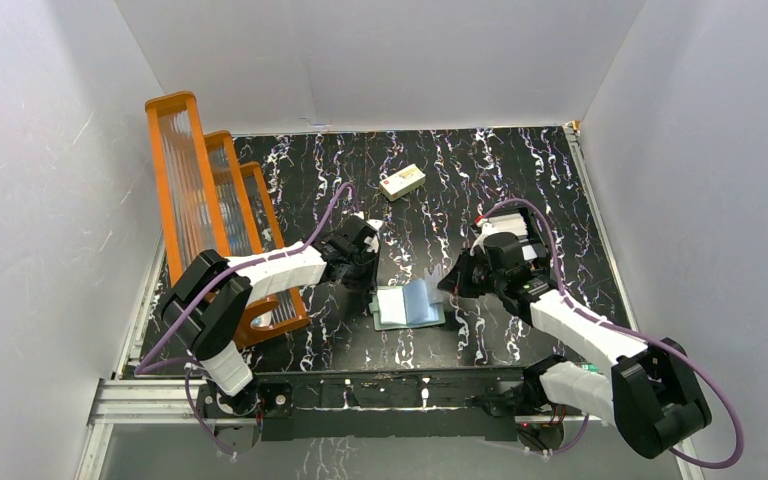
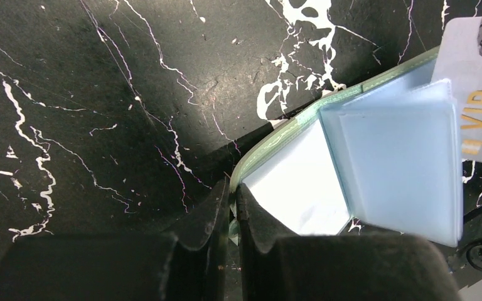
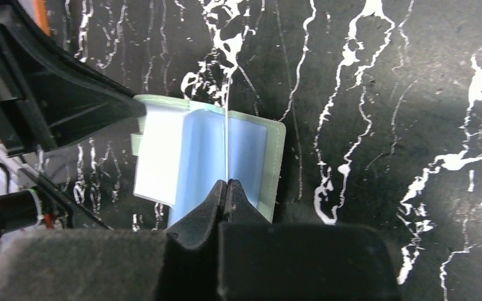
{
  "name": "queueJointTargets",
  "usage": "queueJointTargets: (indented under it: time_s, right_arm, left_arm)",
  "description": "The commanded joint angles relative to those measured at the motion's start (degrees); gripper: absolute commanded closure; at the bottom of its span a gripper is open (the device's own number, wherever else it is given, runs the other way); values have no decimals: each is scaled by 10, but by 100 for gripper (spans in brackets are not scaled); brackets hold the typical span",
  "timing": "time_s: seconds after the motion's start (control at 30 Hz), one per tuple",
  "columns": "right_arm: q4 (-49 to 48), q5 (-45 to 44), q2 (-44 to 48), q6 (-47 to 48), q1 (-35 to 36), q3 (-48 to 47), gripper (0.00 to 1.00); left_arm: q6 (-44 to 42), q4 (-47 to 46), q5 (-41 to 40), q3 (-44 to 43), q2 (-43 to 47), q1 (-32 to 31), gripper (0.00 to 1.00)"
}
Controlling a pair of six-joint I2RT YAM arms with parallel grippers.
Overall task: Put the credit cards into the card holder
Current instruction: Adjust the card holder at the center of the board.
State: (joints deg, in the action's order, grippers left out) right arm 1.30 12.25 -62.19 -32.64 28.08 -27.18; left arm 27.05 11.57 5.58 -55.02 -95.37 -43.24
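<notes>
Pinches the open card holder [image 1: 410, 306] by its green rim with the left gripper [image 2: 232, 210], near the middle of the near edge of the table [image 1: 560, 180]. Grips a VIP credit card [image 2: 477, 75] edge-on in the closed right gripper [image 3: 227, 188], upright over the blue pockets [image 3: 246, 150]. Risks missing the slot if tilted, or tugging the holder out of that thin pinch.

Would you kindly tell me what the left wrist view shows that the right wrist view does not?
Only left wrist: the credit card's printed VIP face. Only right wrist: the right end effector gripping that card edge-on, a thin white line. Both: the card holder lying open on the black marbled table, pale blue lining up, with the left end effector at its green edge.
</notes>
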Motion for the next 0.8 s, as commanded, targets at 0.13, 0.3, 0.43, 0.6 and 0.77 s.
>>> queueJointTargets:
  time_s: [0.13,0.3,0.43,0.6,0.77]
  right_arm:
    - [-34,27,38,-41,-4,-6,100]
    - [-22,21,37,-40,-5,-4,100]
    - [-18,18,43,-40,-5,-3,100]
    - [-22,29,40,-42,-5,-4,100]
    - [-33,40,37,-50,-5,2,100]
  left_arm:
    - [1,14,18,-15,14,-2,82]
    - [11,55,-5,-45,25,-1,76]
    - [21,79,-5,-75,48,-1,67]
    - [50,71,56,-100,68,-2,63]
    - [71,50,85,-106,78,-9,60]
